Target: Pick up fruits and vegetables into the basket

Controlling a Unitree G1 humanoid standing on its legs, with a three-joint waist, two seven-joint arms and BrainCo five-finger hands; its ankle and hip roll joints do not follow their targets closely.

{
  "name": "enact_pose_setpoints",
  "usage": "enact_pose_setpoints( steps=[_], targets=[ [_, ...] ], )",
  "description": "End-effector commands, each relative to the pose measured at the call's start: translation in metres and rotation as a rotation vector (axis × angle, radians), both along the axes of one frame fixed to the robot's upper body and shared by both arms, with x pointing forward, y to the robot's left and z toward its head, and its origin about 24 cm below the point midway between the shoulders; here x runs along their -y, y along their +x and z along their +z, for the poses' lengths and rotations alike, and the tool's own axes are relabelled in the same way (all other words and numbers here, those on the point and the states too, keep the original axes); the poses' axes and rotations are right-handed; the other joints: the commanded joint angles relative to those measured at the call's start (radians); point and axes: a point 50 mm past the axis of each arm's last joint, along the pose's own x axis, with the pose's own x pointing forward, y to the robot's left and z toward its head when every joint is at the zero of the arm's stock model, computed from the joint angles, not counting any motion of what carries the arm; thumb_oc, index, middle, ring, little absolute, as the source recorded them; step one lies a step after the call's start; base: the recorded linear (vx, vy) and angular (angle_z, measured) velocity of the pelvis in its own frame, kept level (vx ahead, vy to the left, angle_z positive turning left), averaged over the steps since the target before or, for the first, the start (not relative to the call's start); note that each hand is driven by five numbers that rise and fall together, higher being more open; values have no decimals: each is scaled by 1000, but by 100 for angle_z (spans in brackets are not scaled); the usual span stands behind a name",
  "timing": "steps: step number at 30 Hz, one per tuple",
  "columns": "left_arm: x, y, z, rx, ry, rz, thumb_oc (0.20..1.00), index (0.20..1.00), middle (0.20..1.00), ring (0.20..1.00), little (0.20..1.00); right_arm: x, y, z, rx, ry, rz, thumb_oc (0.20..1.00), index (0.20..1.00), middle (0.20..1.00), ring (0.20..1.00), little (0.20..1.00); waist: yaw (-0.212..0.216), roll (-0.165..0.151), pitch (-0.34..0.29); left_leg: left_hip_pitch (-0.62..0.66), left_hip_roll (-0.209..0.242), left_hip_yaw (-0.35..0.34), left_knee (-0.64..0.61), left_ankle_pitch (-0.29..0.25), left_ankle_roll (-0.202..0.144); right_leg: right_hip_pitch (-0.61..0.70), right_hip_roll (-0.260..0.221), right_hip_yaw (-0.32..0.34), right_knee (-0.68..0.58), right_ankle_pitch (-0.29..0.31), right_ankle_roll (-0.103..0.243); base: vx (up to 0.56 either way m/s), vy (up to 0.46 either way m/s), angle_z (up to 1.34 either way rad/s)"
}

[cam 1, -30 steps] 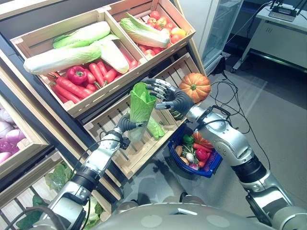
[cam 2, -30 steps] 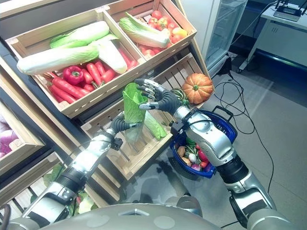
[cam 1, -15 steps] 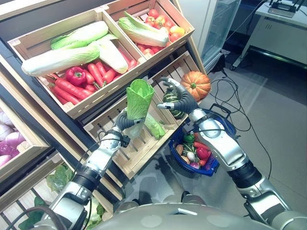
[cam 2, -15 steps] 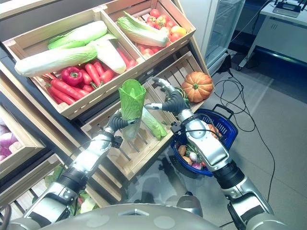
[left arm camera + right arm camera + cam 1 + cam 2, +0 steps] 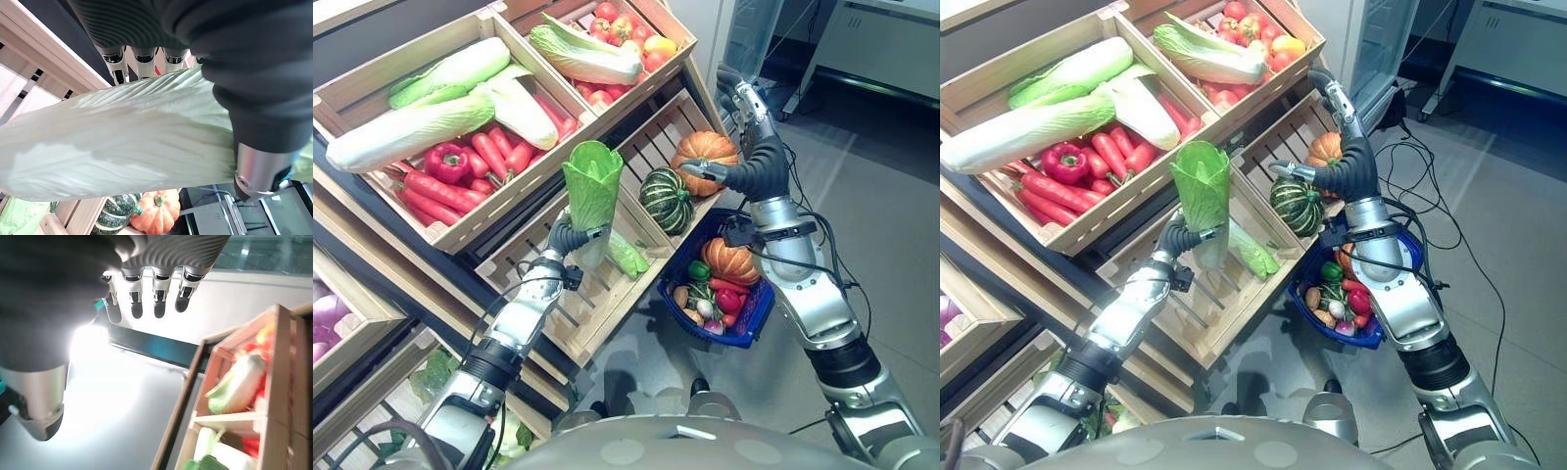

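Green leaves up, pale stem down: your left hand (image 5: 570,238) has its fingers and thumb wrapped round the stem of the lettuce (image 5: 592,186), holding it upright above the slatted lower crate (image 5: 570,318). That low grip makes sense, since the stalk is the firm part and the leaves would crush. In the left wrist view you can see the ribbed pale base pinned between thumb and fingers (image 5: 139,59).

Your right hand (image 5: 744,108) is raised high beside the shelf post, fingers straight and spread, holding nothing. My read is that it's lifted clear so the lettuce has a free lane to the right.

Look at the blue basket (image 5: 759,311) on the floor below your right forearm, already holding an orange pumpkin (image 5: 734,262) and small mixed vegetables. It sits lower and to the right of the lettuce, well apart from it. Another pumpkin (image 5: 703,157) and a striped green squash (image 5: 665,200) wait in the crate between them, so I'd judge you want height on the carry across.
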Motion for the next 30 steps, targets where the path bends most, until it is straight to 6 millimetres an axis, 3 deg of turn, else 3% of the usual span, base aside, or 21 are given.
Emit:
enact_pose_setpoints(
  steps=[1, 8, 14, 30],
  targets=[
    [-8, 12, 41, 186, 5, -9, 200, 200, 200, 200, 200, -18, 0, -10, -163, 137, 219, 1000, 1000, 1000, 1000, 1000, 5, -61, -19, -33, -32, 26, 128, -158, 57, 11, -79, 0, 35, -34, 74, 0, 0, 0],
    [3, 14, 43, 210, 4, -61, 200, 200, 200, 200, 200, -45, 4, -49, -407, 180, 336, 1000, 1000, 1000, 1000, 1000, 26, -71, -23, -30, -33, 17, 129, -153, 57, 26, -81, -20, 33, -35, 74, 17, -8, 7],
    [11, 16, 49, 238, -3, -77, 200, 200, 200, 200, 200, -61, 2, -67, -514, 191, 379, 1000, 1000, 1000, 1000, 1000, 32, -73, -24, -29, -34, 15, 127, -148, 58, 30, -82, -25, 32, -34, 73, 10, -2, 4],
    [44, 19, 74, 358, 123, -211, 200, 200, 200, 200, 200, -86, 6, -61, -497, 198, 413, 1000, 1000, 1000, 1000, 1000, 46, -77, -11, -40, -43, 4, 144, -160, 67, 29, -89, -24, 38, -35, 73, 0, 0, 0]
  ],
)
